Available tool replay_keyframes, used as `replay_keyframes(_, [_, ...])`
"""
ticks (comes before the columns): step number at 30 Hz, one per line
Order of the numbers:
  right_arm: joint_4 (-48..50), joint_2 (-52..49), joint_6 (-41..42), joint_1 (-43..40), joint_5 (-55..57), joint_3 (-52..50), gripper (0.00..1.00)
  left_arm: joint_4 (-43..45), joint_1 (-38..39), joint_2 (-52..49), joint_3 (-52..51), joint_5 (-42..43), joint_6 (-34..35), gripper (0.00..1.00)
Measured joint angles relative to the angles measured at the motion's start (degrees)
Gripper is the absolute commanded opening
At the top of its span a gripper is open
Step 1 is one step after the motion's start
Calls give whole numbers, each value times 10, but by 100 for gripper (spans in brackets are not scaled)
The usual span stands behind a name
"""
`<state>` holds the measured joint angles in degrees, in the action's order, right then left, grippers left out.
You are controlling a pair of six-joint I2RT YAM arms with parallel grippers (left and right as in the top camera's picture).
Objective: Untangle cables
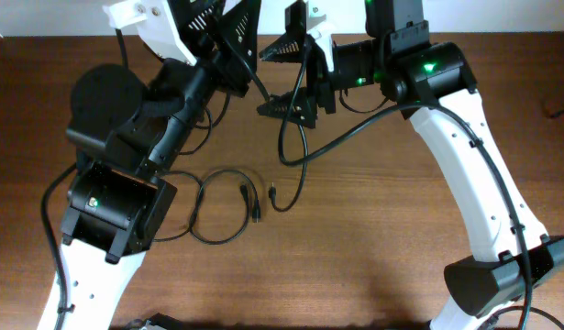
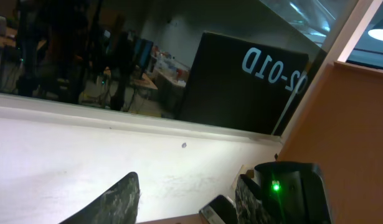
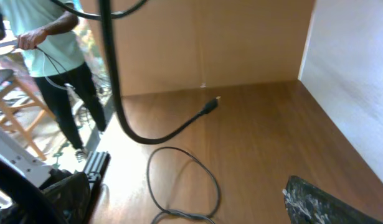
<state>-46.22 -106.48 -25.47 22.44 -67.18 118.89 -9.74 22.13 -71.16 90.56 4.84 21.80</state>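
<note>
i read this as the pulling-apart step. of the thin black flexible cables (image 1: 255, 209), one raised strand (image 3: 110, 74) climbs from the brown wooden desk (image 1: 382, 257) toward the far edge, where both arms hang, and its small plug end (image 3: 208, 107) seems to lie on the wood. a loose loop (image 3: 213, 182) lies near the desk's middle, apart from that plug. the right gripper (image 3: 185, 182) is spread wide with the raised strand between its fingers. the left gripper (image 2: 188, 180) also has its fingers parted, nothing showing in the gap, so i cannot tell what carries the raised strand. next i'd want a firm pinch on it, then a slow draw away from the loop. count: two grippers, two plug ends i can make out, at least two cords, exact number unclear.
</note>
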Motion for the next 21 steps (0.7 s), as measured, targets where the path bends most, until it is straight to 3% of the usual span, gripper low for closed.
replay_keyframes(3, [13, 0, -32, 34, -15, 0, 100, 6, 0, 0, 0, -6, 0, 50])
replay_keyframes(4, [18, 0, -35, 39, -15, 0, 93, 12, 0, 0, 0, -7, 0, 50])
replay_keyframes(5, [24, 0, -39, 42, -15, 0, 80, 21, 0, 0, 0, -7, 0, 50])
replay_keyframes(6, [29, 0, -46, 41, -15, 0, 10, 28, 0, 0, 1, -8, 0, 50])
replay_keyframes(7, [30, -1, -45, 41, -15, 0, 4, 31, 0, 0, 1, -8, 0, 50])
replay_keyframes(8, [30, -3, -47, 41, -15, 0, 19, 31, 0, 0, 1, -8, 0, 51])
replay_keyframes(9, [30, -5, -47, 41, -15, 0, 15, 31, 0, 0, 2, -8, 0, 51])
replay_keyframes(10, [30, -8, -46, 41, -15, 0, 19, 31, 0, 0, 2, -8, 0, 51])
replay_keyframes(11, [30, -15, -46, 41, -15, 0, 50, 31, 0, 0, 2, -8, 0, 51])
replay_keyframes(12, [30, -21, -44, 41, -15, 0, 65, 27, 0, 0, 2, -8, 0, 50])
replay_keyframes(13, [31, -30, -44, 41, -15, 0, 71, 26, 0, 0, 2, -8, 0, 51])
replay_keyframes(21, [47, -43, -54, 45, -30, 0, 72, 37, 0, -27, 2, -8, 18, 51])
